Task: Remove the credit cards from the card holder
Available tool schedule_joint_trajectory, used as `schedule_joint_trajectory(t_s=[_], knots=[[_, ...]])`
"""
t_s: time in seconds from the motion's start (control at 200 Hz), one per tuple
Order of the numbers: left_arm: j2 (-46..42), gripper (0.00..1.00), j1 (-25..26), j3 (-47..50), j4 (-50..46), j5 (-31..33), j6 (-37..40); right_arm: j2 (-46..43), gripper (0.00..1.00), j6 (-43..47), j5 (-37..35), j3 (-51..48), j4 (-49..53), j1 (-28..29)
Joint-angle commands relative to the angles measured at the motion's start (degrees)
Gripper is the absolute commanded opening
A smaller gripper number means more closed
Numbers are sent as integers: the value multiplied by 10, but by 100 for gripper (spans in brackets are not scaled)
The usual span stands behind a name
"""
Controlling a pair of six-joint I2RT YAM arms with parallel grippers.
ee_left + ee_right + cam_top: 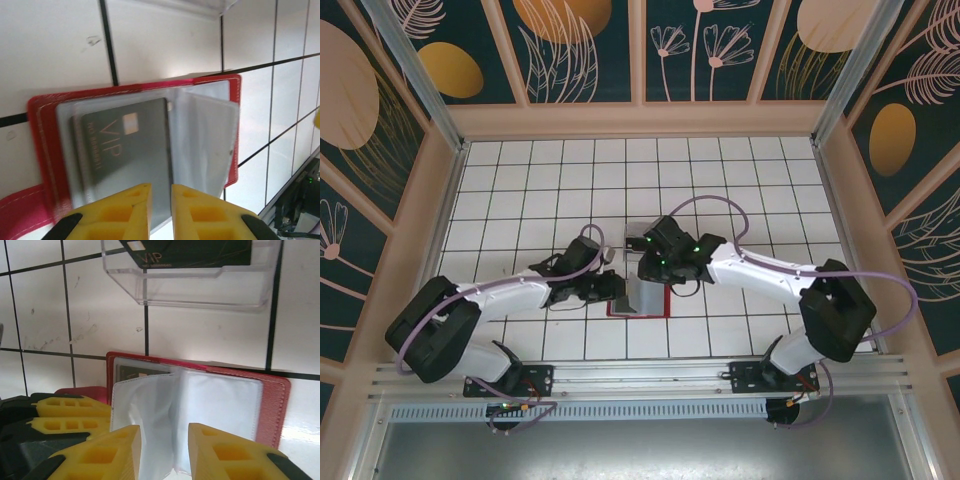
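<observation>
My left end effector (pixel 161 194) has its fingers pressed almost together, and I judge it is empty, just above the card holder (pixel 42 130), which lies open on the worktop (pixel 165 45) straight ahead of its tips. Just beyond those tips a grey credit card (pixel 125 150) marked VIP sits in a clear sleeve. It should be light, stiff and slick, best taken by whichever edge shows at the sleeve mouth, while the sleeves themselves are floppy. My right end effector (pixel 164 434) is spread part way, with a clear leaf standing between its fingers, apparently unsqueezed. Beyond it, past the holder, a clear box (pixel 200 287) carries a dark card (pixel 200 250), cut off by the frame. How many cards hide behind the leaves I can't tell
</observation>
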State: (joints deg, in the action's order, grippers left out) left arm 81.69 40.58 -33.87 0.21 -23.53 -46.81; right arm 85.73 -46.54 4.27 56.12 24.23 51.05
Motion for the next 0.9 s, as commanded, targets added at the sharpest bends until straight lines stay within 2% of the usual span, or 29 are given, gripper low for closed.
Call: schedule_joint_trajectory(t_s=[0.0, 0.46, 0.896], knots=[[17, 19, 10, -28, -7, -4, -3, -26, 31, 7, -19, -15, 11, -9], [131, 19, 84, -126, -14, 1, -7, -89, 31, 15, -18, -70, 4, -43], [191, 20, 90, -152, -5, 0, -14, -106, 31, 16, -12, -94, 0, -54]])
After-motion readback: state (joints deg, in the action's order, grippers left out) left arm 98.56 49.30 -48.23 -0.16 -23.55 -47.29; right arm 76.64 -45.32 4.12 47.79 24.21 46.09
